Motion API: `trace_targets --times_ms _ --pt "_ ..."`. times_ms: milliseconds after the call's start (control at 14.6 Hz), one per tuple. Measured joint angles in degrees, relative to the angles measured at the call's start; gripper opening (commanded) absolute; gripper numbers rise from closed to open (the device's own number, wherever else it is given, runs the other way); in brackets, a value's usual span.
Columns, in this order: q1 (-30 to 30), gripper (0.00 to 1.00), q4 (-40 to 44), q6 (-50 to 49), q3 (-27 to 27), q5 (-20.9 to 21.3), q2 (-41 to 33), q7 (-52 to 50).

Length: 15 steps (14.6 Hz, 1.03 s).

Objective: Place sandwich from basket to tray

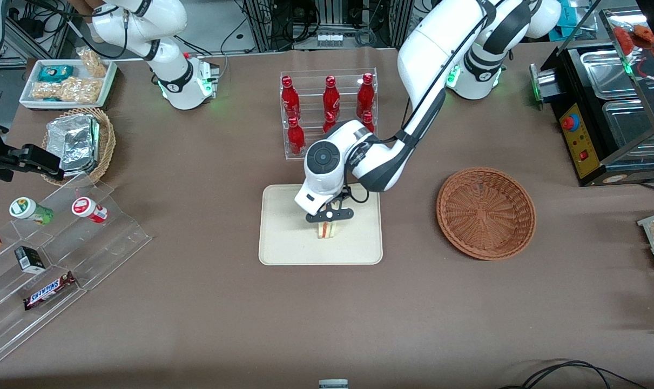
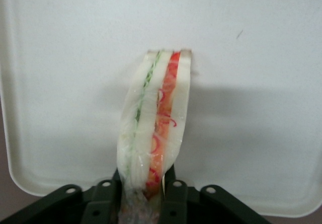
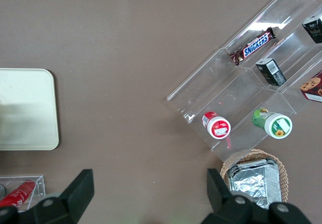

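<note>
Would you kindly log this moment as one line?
gripper: shut on clear-wrapped triangular sandwich | over cream rectangular tray | reddish-brown wicker basket: empty

The working arm reaches out from its base over the table toward the front camera, upper link sloping down, elbow bent, forearm angled back in toward the middle. Its wrist turns straight down, the round joint cap facing the camera. The gripper (image 1: 327, 222) hangs low, pointing downward, its black fingers (image 2: 170, 183) pressed in from both sides with only a narrow gap between them, clamped on what sits in that gap
</note>
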Motion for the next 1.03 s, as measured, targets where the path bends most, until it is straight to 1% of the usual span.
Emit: trace_targets --times_ms 137,274,410,547,615,752,821,1026 --pt "0.05 1.00 1.36 -0.01 0.44 1.83 -0.17 -2.20" --pt "0.10 1.00 3.53 -1.75 2.60 2.17 -1.98 -2.88" --pt "0.41 1.00 4.71 -7.16 5.60 1.96 -6.58 -2.86" --pt "0.45 1.00 4.66 -13.38 9.49 -0.15 -12.23 -1.99" --pt "0.42 1.00 4.23 -15.81 12.02 -2.02 -14.69 0.34" --pt "0.52 1.00 2.35 -21.08 17.85 -5.85 -19.07 8.53" --pt "0.56 1.00 1.52 -24.49 21.12 -7.04 -20.88 12.73" --pt "0.80 1.00 0.40 -34.92 31.63 -8.48 -25.75 25.73"
